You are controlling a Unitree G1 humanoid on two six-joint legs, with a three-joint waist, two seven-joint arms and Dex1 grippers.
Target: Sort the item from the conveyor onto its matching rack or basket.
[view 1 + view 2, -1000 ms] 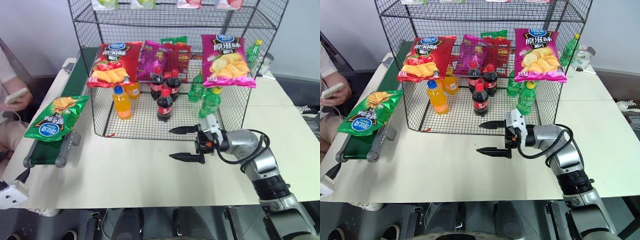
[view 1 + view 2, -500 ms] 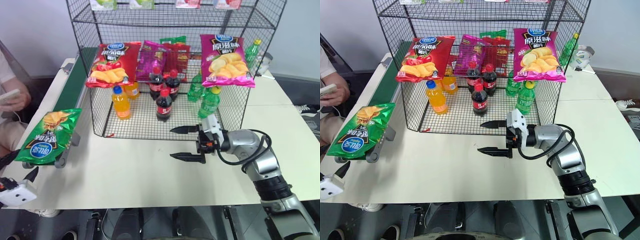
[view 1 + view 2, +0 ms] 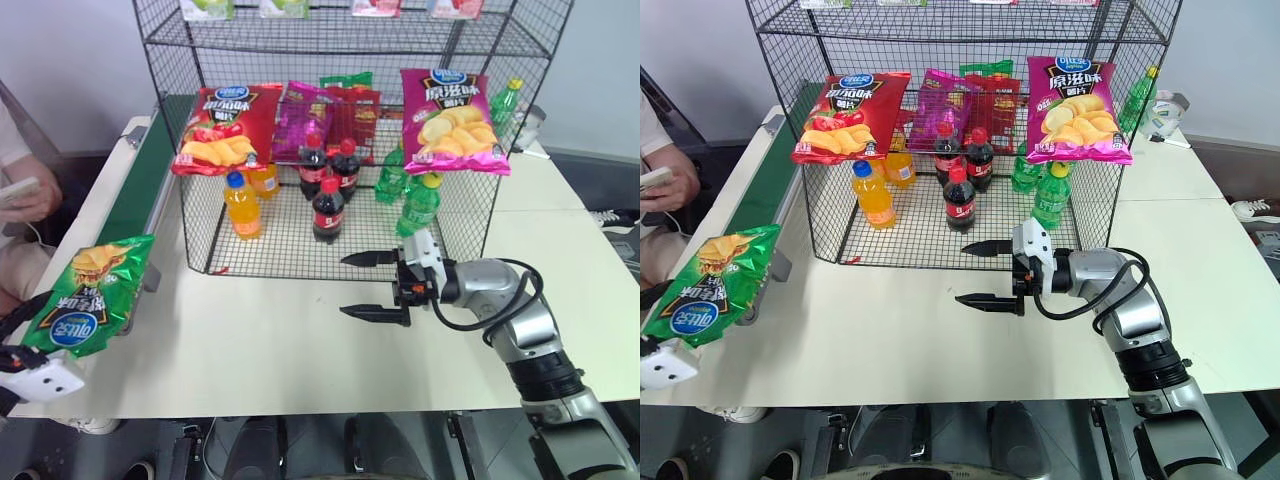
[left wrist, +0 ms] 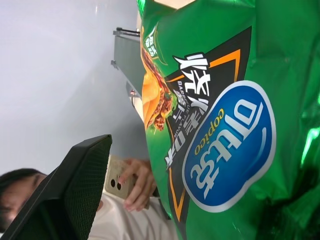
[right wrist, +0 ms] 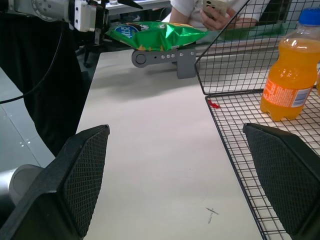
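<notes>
Left gripper (image 3: 28,345) sits at the green chip bag (image 3: 85,300) overhanging the conveyor's (image 3: 135,190) near end; we can't tell its grip, so we're at pickup, and next we need a firm hold before carrying to the rack (image 3: 192,225) beside the conveyor.
</notes>
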